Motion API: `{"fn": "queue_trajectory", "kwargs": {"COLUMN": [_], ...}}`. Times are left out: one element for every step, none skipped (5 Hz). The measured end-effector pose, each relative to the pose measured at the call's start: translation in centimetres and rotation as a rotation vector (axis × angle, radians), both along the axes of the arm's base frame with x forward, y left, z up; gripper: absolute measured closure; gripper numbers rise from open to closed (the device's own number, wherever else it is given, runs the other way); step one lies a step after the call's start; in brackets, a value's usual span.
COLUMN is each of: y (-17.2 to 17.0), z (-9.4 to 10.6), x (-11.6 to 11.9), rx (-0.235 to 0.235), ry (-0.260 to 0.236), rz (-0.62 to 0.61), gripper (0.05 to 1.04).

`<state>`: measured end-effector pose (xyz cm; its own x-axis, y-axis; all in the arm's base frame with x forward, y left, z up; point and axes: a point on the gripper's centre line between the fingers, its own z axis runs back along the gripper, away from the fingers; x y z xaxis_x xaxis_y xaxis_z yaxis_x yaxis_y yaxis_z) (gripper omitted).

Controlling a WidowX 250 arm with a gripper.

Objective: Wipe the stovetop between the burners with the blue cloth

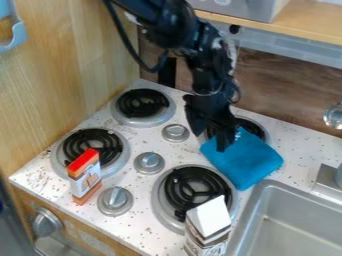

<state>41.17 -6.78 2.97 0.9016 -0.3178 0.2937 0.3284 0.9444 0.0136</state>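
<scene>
The black gripper (222, 136) hangs over the back right of the stove top, its lower end against the upper left part of a blue cloth (247, 161). It is open and does not grip the cloth. The cloth lies partly over the back right burner (257, 127) and spreads toward the sink's corner. Part of that burner is hidden by the arm and the cloth.
An orange and white box (85, 176) stands by the front left burner (110, 150). A white-topped carton (208, 220) stands at the front right burner (180, 192). Knobs (149, 163) rise between the burners. The sink (294, 215) lies at right, a wooden wall (60, 85) at left.
</scene>
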Motion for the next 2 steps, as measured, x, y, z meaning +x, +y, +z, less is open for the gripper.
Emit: {"fn": "queue_trajectory", "kwargs": {"y": [-1.4,-2.3], "z": [-1.1,-2.5], "x": [1.3,2.5], "rx": [0.041,0.076], "ry": [-0.021,-0.021], "rz": [-0.013,-0.026], "gripper": [0.082,0.082]}}
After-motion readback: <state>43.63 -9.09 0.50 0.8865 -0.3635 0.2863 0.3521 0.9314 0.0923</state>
